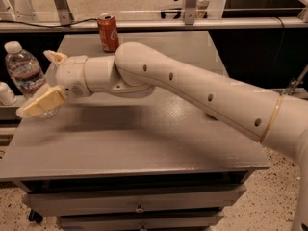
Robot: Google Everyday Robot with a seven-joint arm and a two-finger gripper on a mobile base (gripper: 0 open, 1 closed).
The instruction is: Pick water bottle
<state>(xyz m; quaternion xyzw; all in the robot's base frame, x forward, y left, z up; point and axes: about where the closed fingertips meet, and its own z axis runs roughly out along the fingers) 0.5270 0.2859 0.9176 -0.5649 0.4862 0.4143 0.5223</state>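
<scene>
The water bottle (21,71) is clear ribbed plastic with a white cap and a blue-and-red label. It stands upright at the table's left edge. My gripper (35,83) is open at the bottle. One finger (41,102) lies across the front of the bottle's base. The other finger (54,57) is behind the bottle, to its right. The bottle's lower part sits between them. The arm reaches in from the right across the table.
A red soda can (108,32) stands at the back of the grey table (144,143). A small white rounded object (6,94) sits off the table's left edge, beside the bottle. Metal racks and a rail run behind the table. There are drawers below its front edge.
</scene>
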